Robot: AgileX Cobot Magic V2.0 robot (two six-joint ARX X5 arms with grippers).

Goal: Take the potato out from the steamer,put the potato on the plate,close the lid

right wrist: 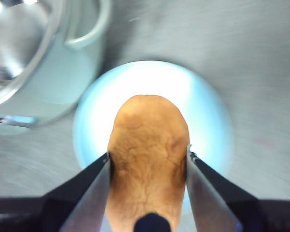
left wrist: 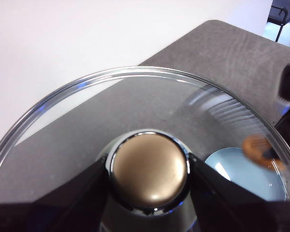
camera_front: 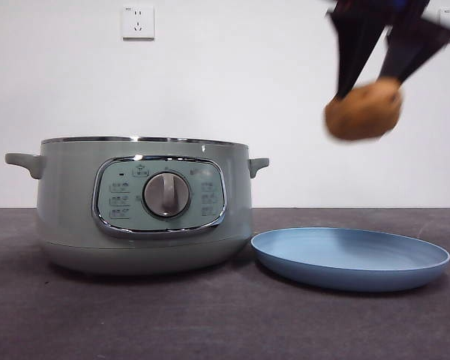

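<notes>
Right gripper (camera_front: 369,88): clenched on the potato (camera_front: 363,110), one black jaw on each flank, as the right wrist view shows; it hangs high at the right of the scene, well above the table.
Potato: out of the steamer (camera_front: 144,202) and in the air, over the plate (camera_front: 350,257); the right wrist view puts the plate's pale disc (right wrist: 208,111) directly beneath it.
Left gripper (left wrist: 149,180): grasping the lid's knob (left wrist: 149,169), a jaw on either side; it holds the glass lid (left wrist: 87,104) aloft, out of the front view.
Steamer: open, standing at the left on the dark table (camera_front: 210,322), its right handle close to the plate's left rim.
Plate: empty, light blue, on the table just right of the steamer.
Step in hand: by my reading, carrying the potato to the plate; placing it and closing the lid remain.
Risk, drop height: the potato is far above the plate; letting go from here would likely make it bounce or roll off the shallow rim.
Risk, rolling: the oval potato may roll once freed if set down near the plate's edge.
Risk, grip: the jaws pinch a rounded skin, so a quick descent could let it slip.
Risk, lid: held by the knob alone, the lid could tilt, and a skewed lowering might catch the steamer's chrome rim instead of seating.
</notes>
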